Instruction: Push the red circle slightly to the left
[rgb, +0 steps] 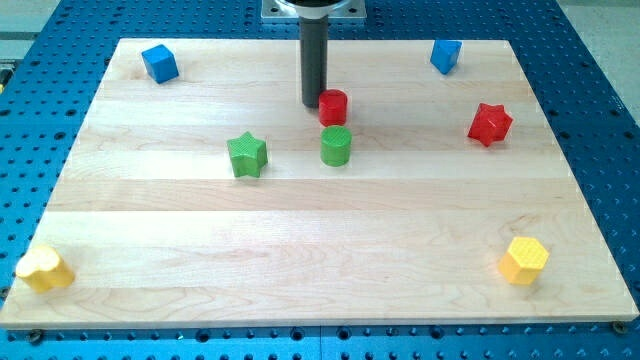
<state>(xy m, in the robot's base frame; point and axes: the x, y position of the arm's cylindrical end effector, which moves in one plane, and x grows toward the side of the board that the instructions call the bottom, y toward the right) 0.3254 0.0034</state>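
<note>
Wood desk (320, 250) fills the one camera view, a pale board lying on a blue perforated surface (600, 120). The dark rod comes down from the view's top, and my tip (316, 105) sits at the upper left edge of the red circle (333, 106), touching it or just beside it; I cannot tell which. There are no jaws on this arm, only the rod, so nothing is held.

The red circle stands a little above the board's middle, near the view's top. Just below it, close but apart, is the green circle (336, 146). The green star (246, 155) lies to the view's left of that, well apart. The red star (490, 123) sits toward the view's right. A blue cube (159, 62) is at the top left corner and another blue block (446, 55) at the top right. A yellow block (44, 268) rests at the bottom left corner, and a yellow hexagon-like block (525, 260) at the bottom right.
</note>
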